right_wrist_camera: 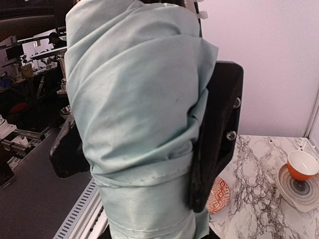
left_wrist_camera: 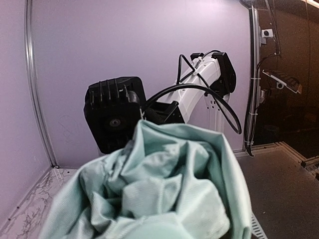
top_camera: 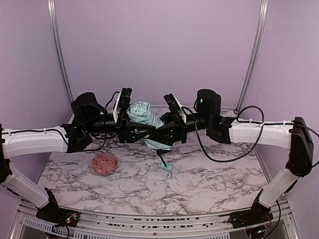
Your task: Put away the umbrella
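The umbrella (top_camera: 144,117) is held up over the middle of the marble table (top_camera: 214,179), between the two arms. Its fabric is gathered into a bundle. Its thin shaft (top_camera: 162,160) points down, and the small handle (top_camera: 168,167) is at its lower end; whether it touches the table I cannot tell.

The right gripper (right_wrist_camera: 134,164) clamps the bundle. The right wrist view shows its black fingers (right_wrist_camera: 214,134) pressing on both sides of the fabric. The left gripper (top_camera: 135,129) is against the upper part of the fabric, and the top view shows its fingers there, but I cannot tell whether it holds or not.

I judge that the step in hand is packing the fabric tight around the shaft. The next move probably needs one firm hold while the other gripper smooths or wraps the loose folds, without letting the bundle open.

The top view shows the whole arrangement and a red patterned bowl (top_camera: 104,163) near the left side. The right wrist view alone shows an orange cup (right_wrist_camera: 299,166) on a saucer (right_wrist_camera: 291,191). The left wrist view shows only crumpled fabric with the right arm (left_wrist_camera: 199,84) behind it.
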